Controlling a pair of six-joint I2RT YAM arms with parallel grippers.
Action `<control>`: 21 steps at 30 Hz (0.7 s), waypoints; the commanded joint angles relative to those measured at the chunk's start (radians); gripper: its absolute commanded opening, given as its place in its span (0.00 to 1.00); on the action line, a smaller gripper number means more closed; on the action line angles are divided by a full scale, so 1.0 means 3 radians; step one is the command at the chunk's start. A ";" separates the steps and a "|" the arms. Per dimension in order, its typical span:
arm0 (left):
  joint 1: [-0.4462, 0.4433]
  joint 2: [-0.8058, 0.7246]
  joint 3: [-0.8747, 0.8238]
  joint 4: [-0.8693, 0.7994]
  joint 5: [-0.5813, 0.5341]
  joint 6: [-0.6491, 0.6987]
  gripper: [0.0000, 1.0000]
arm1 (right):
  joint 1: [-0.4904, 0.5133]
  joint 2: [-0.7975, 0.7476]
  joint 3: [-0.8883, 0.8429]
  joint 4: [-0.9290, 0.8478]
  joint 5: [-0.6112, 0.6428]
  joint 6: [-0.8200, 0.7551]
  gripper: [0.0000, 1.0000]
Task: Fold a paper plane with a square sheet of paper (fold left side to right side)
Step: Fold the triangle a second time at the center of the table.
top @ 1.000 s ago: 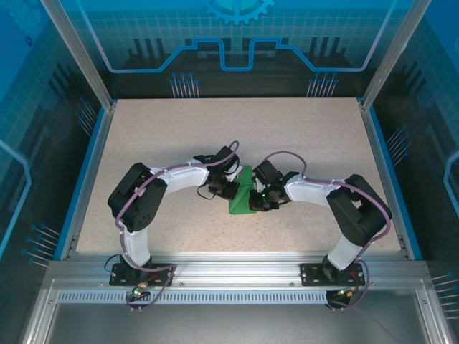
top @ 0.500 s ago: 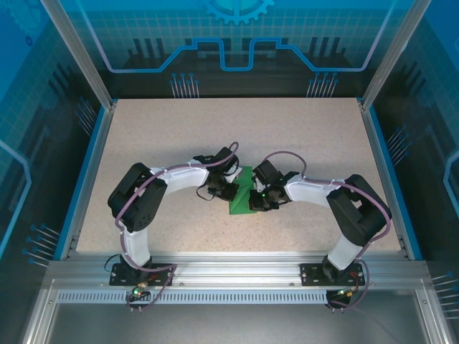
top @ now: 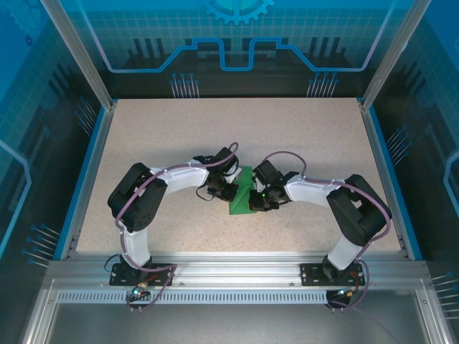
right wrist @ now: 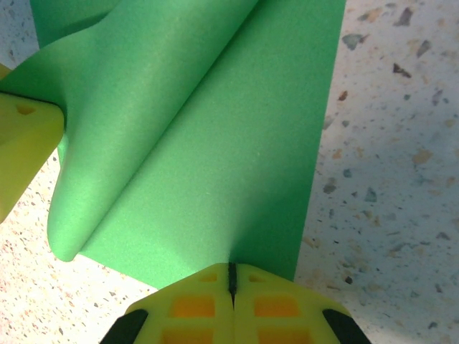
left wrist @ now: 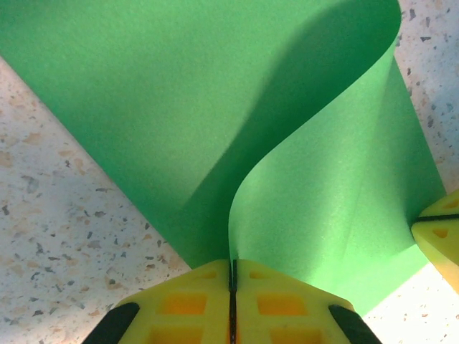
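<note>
The square sheet of paper (top: 241, 192) is bright green and lies mid-table between the two arms, partly curled over itself. My left gripper (top: 228, 188) is shut on its left edge. In the left wrist view the sheet (left wrist: 215, 122) rises in a curved flap out of the closed yellow fingertips (left wrist: 233, 269). My right gripper (top: 254, 201) is shut on the sheet's near right edge. In the right wrist view the paper (right wrist: 215, 158) runs flat from the closed jaws (right wrist: 231, 271), with a rolled bulge on its left.
The speckled tabletop (top: 301, 136) stretches out behind and beside the paper. A blue rim (top: 380, 179) and metal posts border it. Each wrist view catches the other gripper's yellow finger (left wrist: 439, 233), (right wrist: 25, 143) close by.
</note>
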 commanded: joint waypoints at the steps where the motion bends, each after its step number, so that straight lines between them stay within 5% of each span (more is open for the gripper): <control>1: 0.0030 -0.0023 0.0073 -0.0107 -0.0013 0.0023 0.09 | 0.0030 0.0053 0.0000 -0.0268 0.0065 -0.0047 0.02; 21: 0.0031 -0.0013 0.0067 -0.0086 -0.0017 0.0048 0.09 | 0.0030 0.0065 -0.0003 -0.0286 0.0075 -0.0053 0.02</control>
